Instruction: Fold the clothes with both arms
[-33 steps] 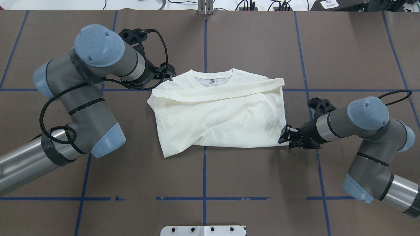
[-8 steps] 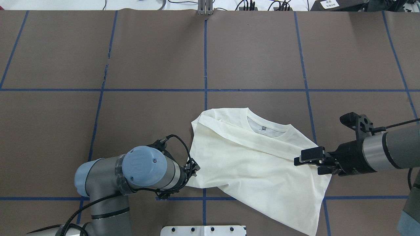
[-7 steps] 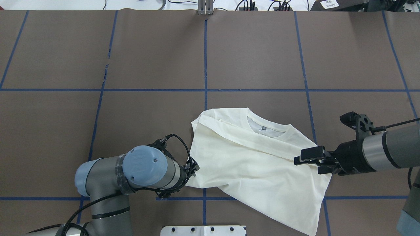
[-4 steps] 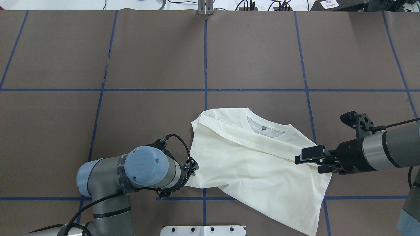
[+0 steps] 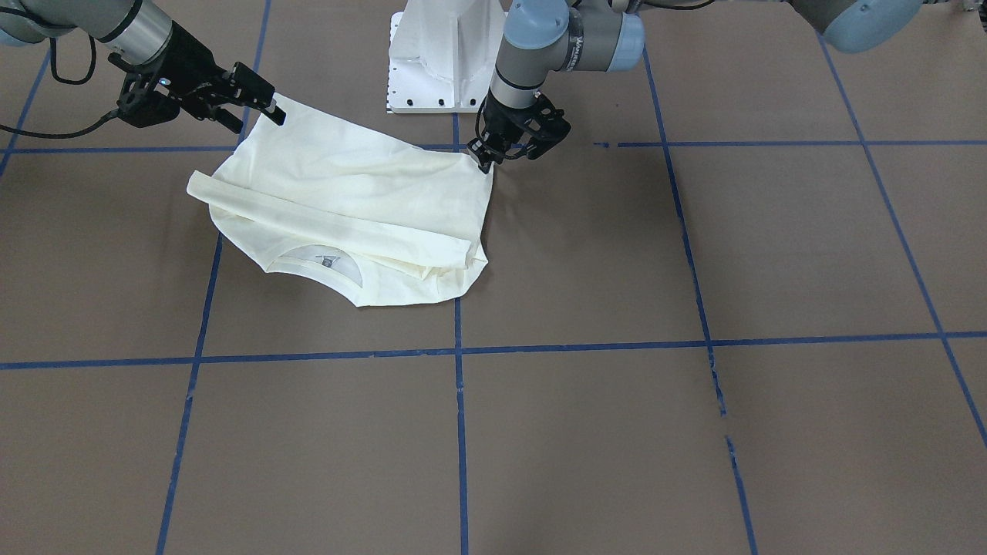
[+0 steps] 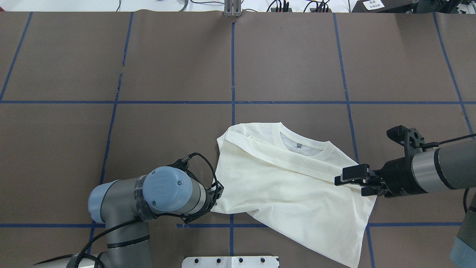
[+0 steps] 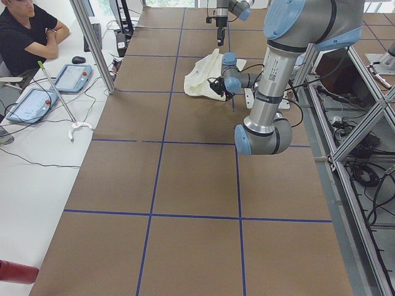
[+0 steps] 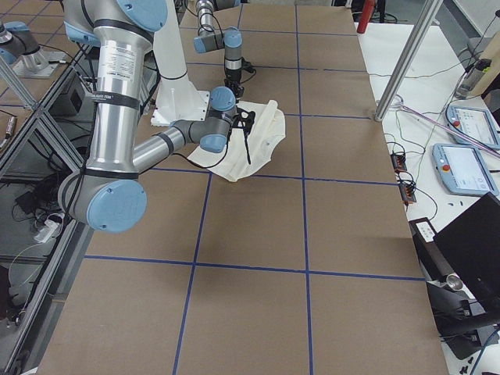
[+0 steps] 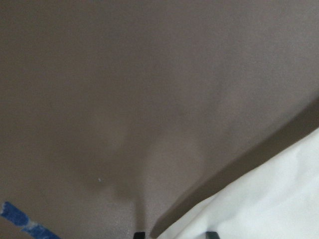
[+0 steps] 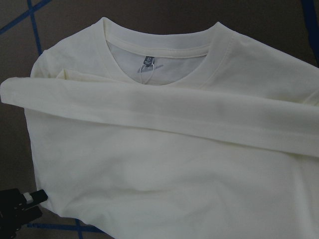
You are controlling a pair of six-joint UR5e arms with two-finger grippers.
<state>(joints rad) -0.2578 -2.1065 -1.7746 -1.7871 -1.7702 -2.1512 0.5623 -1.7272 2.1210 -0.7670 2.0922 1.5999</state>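
The cream shirt (image 6: 290,193) lies askew on the brown table, plain side up. Its collar (image 6: 299,146) points away from me and the bottom hem is folded up across the chest. The cat print is hidden. My left gripper (image 6: 219,190) is low at the shirt's left edge. The left wrist view shows its two fingertips apart with the cloth edge (image 9: 269,199) between them. My right gripper (image 6: 349,185) hovers open above the shirt's right edge. In the front view it (image 5: 274,108) is over the shirt's corner. One fingertip (image 10: 30,199) shows over the cloth (image 10: 149,164).
The white pedestal plate (image 6: 230,261) is just behind the shirt on my side. Blue tape lines (image 6: 232,74) cross the table (image 6: 297,56). A person (image 7: 24,31) sits past the far edge beside tablets (image 7: 68,77) and a metal post (image 7: 92,43).
Since 4.5 s ago the shirt has been pulled toward me and turned askew. In the last second it lies still. Both arms have shifted only slightly, the right drawing back a little.
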